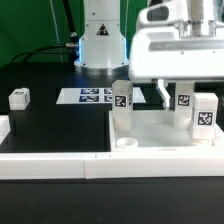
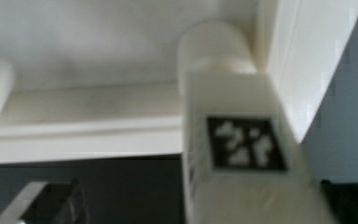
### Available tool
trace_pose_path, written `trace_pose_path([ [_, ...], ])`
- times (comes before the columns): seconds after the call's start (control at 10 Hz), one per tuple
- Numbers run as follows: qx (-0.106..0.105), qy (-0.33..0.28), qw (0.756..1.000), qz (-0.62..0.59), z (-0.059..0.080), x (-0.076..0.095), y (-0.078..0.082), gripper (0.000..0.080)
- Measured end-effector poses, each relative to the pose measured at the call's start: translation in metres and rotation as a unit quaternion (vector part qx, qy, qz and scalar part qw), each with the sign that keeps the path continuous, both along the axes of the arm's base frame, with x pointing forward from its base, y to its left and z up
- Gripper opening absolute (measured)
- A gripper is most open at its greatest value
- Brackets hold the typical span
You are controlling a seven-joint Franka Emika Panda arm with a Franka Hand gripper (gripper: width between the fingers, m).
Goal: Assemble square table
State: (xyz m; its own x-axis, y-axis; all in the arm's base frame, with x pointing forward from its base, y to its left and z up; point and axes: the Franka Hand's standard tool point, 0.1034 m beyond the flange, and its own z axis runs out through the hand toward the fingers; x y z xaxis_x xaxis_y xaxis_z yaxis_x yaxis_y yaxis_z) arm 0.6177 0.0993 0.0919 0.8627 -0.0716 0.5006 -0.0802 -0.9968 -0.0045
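Note:
The white square slab (image 1: pixel 160 132) lies at the exterior view's right, with an empty round socket (image 1: pixel 127 143) at its near corner. Three tagged white legs stand on it: one at the far left corner (image 1: pixel 121 100), one at the far right (image 1: pixel 205 113), and one (image 1: pixel 183 106) between my fingers. My gripper (image 1: pixel 179 94) hangs over the near right leg, jaws open. In the wrist view the leg (image 2: pixel 243 140) runs between the fingers of my gripper (image 2: pixel 194 206). It lies close to one finger (image 2: pixel 350 198) and apart from the other (image 2: pixel 44 205). A fourth leg (image 1: pixel 18 98) lies loose at the left.
The marker board (image 1: pixel 92 96) lies flat in front of the robot base (image 1: pixel 98 45). A long white border rail (image 1: pixel 55 162) runs along the front edge and another (image 1: pixel 4 127) stands at the left. A cable trails at the back left.

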Motion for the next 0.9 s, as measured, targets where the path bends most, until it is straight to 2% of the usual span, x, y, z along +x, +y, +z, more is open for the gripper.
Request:
trace_pose_path([
  [0.3, 0.009, 0.027, 1.0, -0.006, 0.005, 0.002, -0.003, 0.0648],
  [0.4, 0.019, 0.083, 0.996, -0.011, 0.001, 0.0, 0.0, 0.0648],
  [0.5, 0.031, 0.114, 0.993, -0.019, 0.003, 0.006, 0.006, 0.0648],
  [0.6, 0.036, 0.13, 0.991, -0.02, 0.007, 0.014, 0.007, 0.0648],
  [0.8, 0.046, 0.19, 0.98, -0.033, 0.001, 0.017, 0.007, 0.0648],
  [0.9, 0.045, 0.194, 0.979, -0.035, -0.002, 0.021, 0.006, 0.0648],
])
